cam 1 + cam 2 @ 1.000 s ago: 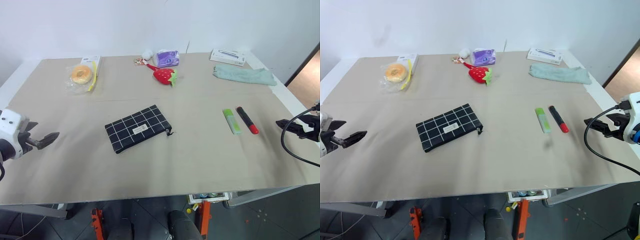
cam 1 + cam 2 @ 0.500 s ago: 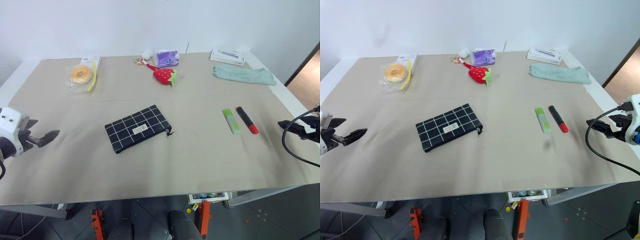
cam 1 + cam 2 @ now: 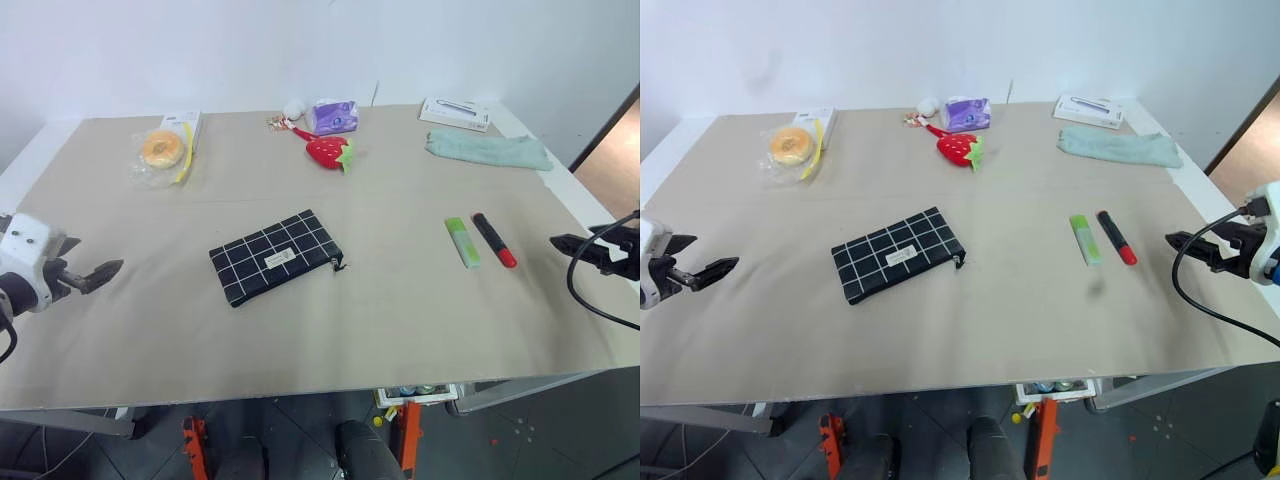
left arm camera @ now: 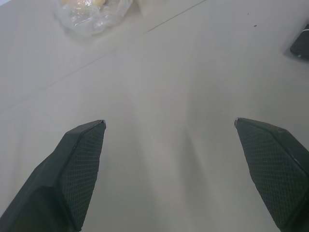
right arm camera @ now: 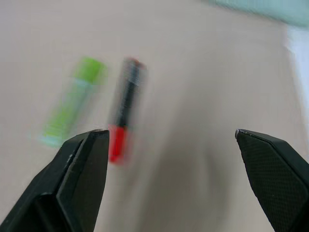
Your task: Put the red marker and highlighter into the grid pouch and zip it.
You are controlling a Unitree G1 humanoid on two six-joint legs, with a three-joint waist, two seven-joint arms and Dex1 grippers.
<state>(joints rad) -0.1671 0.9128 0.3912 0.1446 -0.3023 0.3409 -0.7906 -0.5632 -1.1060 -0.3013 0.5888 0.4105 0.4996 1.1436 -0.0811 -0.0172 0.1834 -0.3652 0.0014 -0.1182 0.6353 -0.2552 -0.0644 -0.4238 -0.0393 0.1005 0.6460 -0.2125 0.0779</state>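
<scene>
Right gripper [image 3: 1172, 238] hangs over the right edge of the table [image 3: 400, 330], its 2 black fingers spread wide with nothing between them. It points left, toward the pens. In its wrist view the fingers [image 5: 79, 169] stand far apart, and the marker and highlighter lie ahead of them, both blurred.

Left gripper [image 3: 112, 267] hangs over the near-left part of the table, also spread wide and empty. It points right, toward the pouch. Its wrist view shows bare table between the fingers [image 4: 77, 164], with a corner of the bagged pastry at the far edge.

Marker [image 3: 494, 240]: right side of the table, just left of the right gripper but apart from it, red cap toward the near end. Highlighter [image 3: 462, 242]: just left of the marker, roughly parallel to it, not touching. Both lie flat.

Pouch [image 3: 276, 256]: centre of the table, flat, long axis tilted, right end farther away than left. White label on top; zipper pull at its near-right corner. It lies well apart from both pens and from both grippers.

Far edge, left to right: bagged pastry [image 3: 161, 150], strawberry plush [image 3: 328, 151], purple packet [image 3: 333, 116], white box, green cloth [image 3: 487, 149].
</scene>
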